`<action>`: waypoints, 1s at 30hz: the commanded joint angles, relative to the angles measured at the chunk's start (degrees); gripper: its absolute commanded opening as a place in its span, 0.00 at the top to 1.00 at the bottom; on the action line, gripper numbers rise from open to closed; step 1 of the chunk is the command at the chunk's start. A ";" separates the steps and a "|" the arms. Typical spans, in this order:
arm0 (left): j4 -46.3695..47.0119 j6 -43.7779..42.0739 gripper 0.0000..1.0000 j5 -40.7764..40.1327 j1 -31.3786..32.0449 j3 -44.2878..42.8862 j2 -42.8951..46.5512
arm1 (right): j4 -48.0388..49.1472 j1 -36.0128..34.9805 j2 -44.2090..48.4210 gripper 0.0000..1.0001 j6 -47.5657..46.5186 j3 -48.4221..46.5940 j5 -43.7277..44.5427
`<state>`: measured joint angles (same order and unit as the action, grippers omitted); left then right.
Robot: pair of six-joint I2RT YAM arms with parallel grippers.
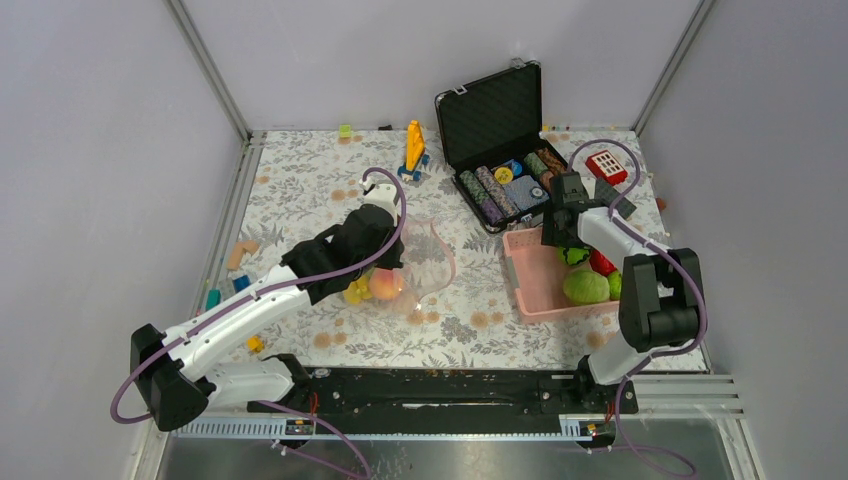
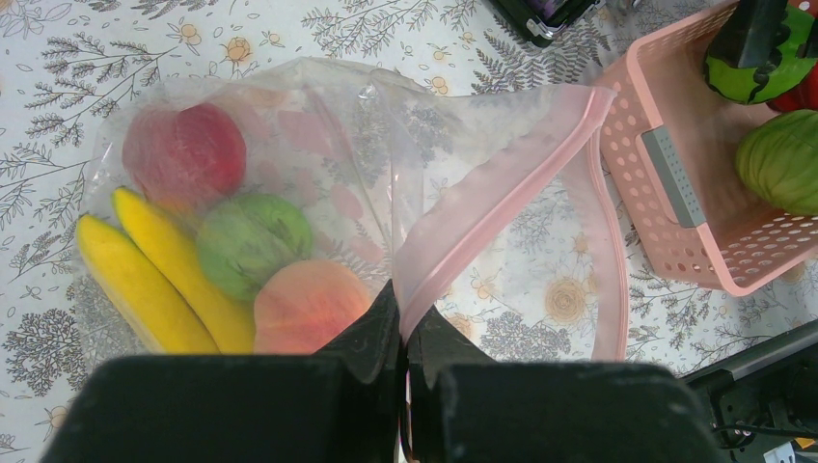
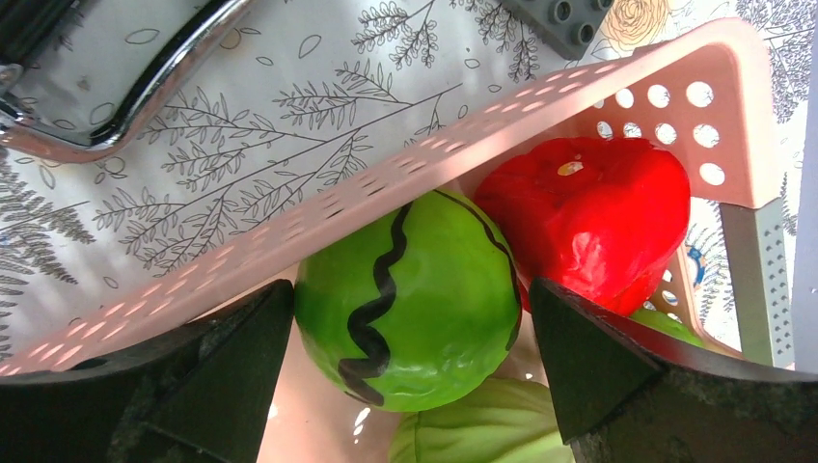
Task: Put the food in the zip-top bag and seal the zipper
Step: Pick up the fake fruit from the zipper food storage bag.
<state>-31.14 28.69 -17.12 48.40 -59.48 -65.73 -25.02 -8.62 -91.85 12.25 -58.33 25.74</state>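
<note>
The clear zip-top bag [image 2: 386, 125] lies on the flowered table, left of the pink basket [image 2: 666, 193]. Inside it are yellow bananas [image 2: 145, 280], a red fruit [image 2: 183, 149], a green fruit [image 2: 256, 241] and a peach piece [image 2: 309, 304]. My left gripper [image 2: 405, 323] is shut on the pink zipper strip [image 2: 502, 188] and the mouth gapes open. My right gripper [image 3: 412, 289] is open inside the basket [image 3: 434, 164], its fingers either side of a green striped melon [image 3: 424, 299]. A red pepper [image 3: 588, 217] and a pale-green cabbage [image 3: 482, 429] lie beside it.
An open black case [image 1: 500, 150] of poker chips stands behind the basket [image 1: 530, 285]. A yellow block figure [image 1: 414, 148], a red block [image 1: 606, 166] and small loose blocks [image 1: 238, 255] lie around the table. Walls enclose the sides and back.
</note>
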 commanded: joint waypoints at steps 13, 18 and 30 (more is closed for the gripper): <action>2.48 -0.65 1.00 -0.73 -0.26 -0.28 1.29 | -3.32 0.61 -3.24 0.03 2.36 -3.90 -0.52; 2.47 -0.70 1.00 -0.79 -0.25 -0.28 1.21 | -3.11 0.59 -2.13 0.13 2.77 -3.71 -2.24; 2.48 -0.57 1.00 -0.76 -0.24 -0.40 0.88 | -0.56 0.62 7.88 0.30 4.44 1.43 -5.00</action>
<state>-31.14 28.69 -17.15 48.40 -59.48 -65.73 -27.33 -8.23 -89.41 15.09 -58.76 22.68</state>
